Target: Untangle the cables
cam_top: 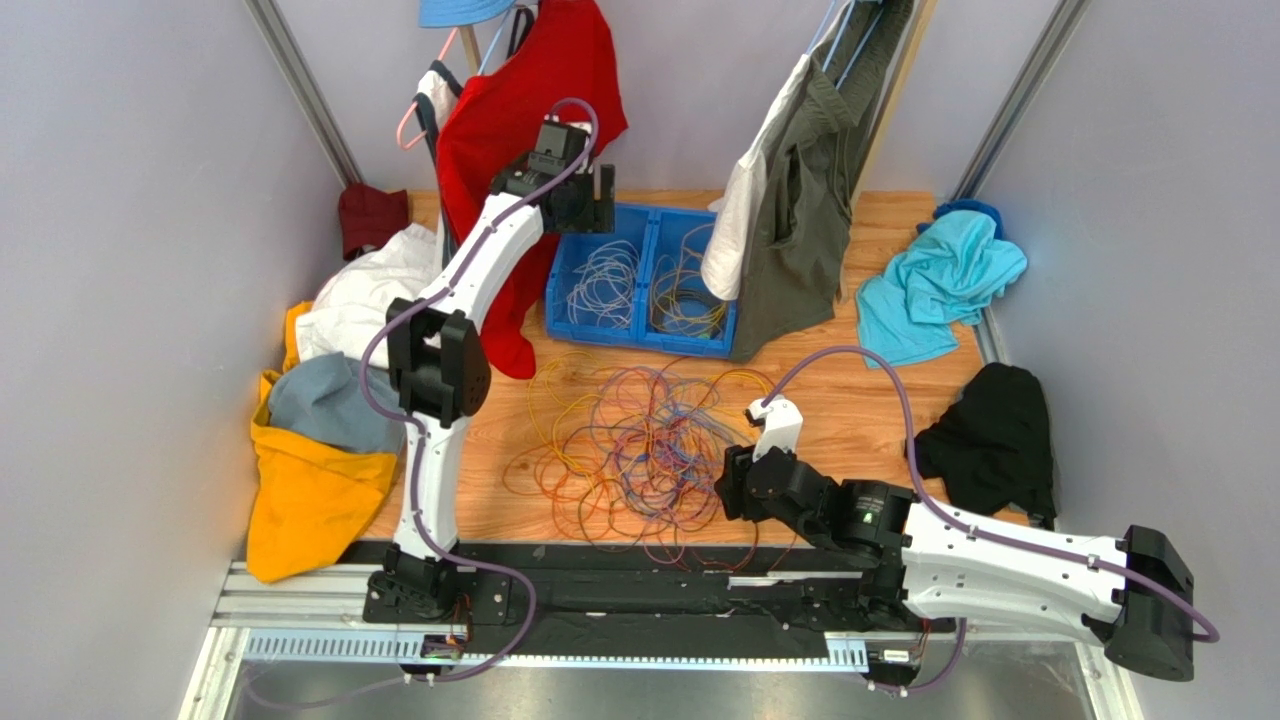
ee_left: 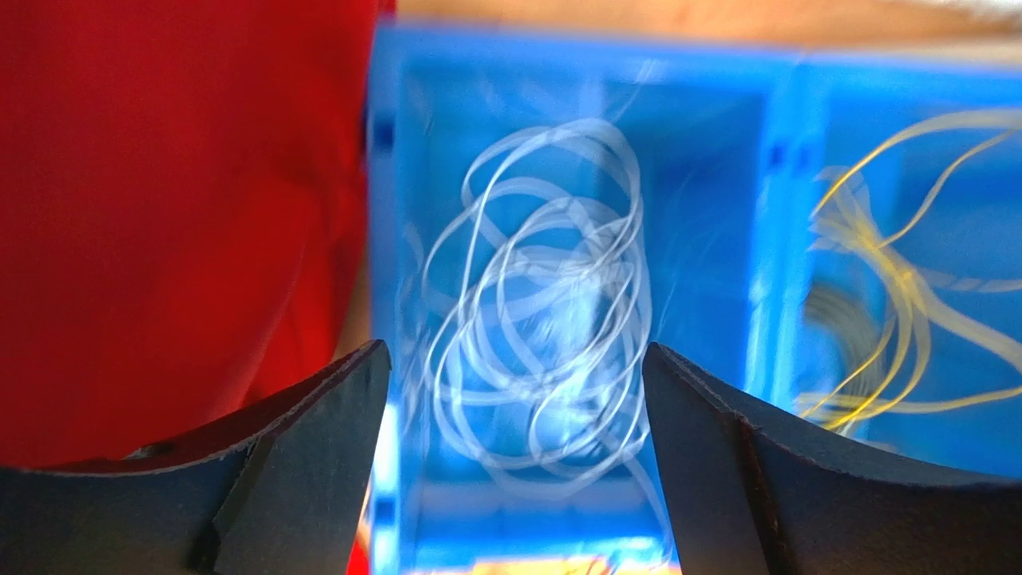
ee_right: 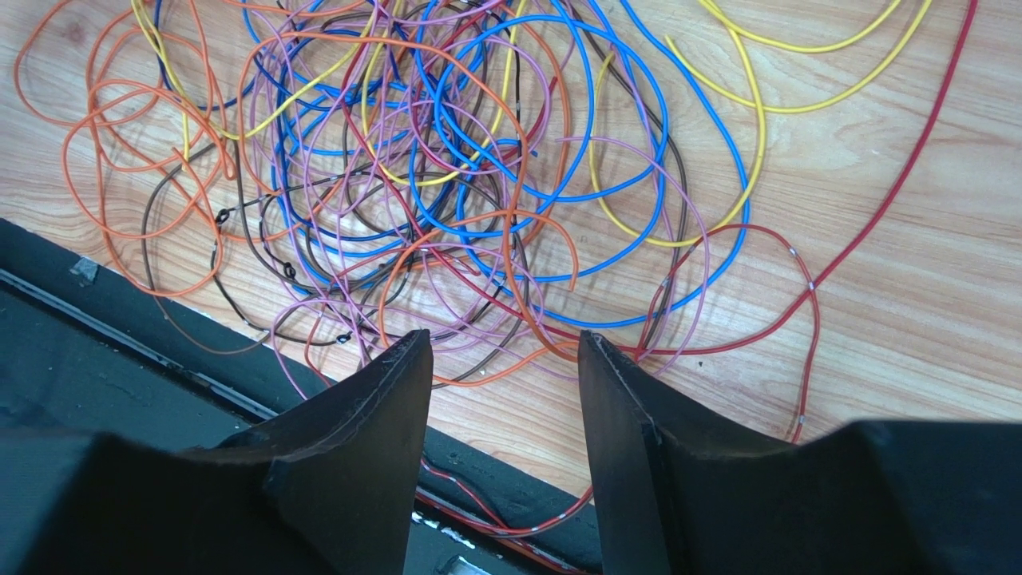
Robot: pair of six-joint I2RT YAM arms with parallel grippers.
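Note:
A tangle of thin cables (cam_top: 649,447), orange, purple, red, yellow and blue, lies on the wooden table near its front edge; it fills the right wrist view (ee_right: 456,180). My right gripper (cam_top: 733,483) is open and empty, just right of the tangle, jaws apart above its near edge (ee_right: 504,359). My left gripper (cam_top: 598,192) is open and empty, raised over the blue bin (cam_top: 564,285). The bin's left compartment holds white cables (ee_left: 540,306); its right compartment holds yellow cables (ee_left: 888,312). The left wrist view is blurred.
A red garment (cam_top: 526,105) hangs beside my left arm. A grey-and-white garment (cam_top: 789,195) hangs over the bin's right side. Clothes lie at the left (cam_top: 323,435), back right (cam_top: 939,285) and right (cam_top: 999,435). A black rail (cam_top: 631,578) runs along the front.

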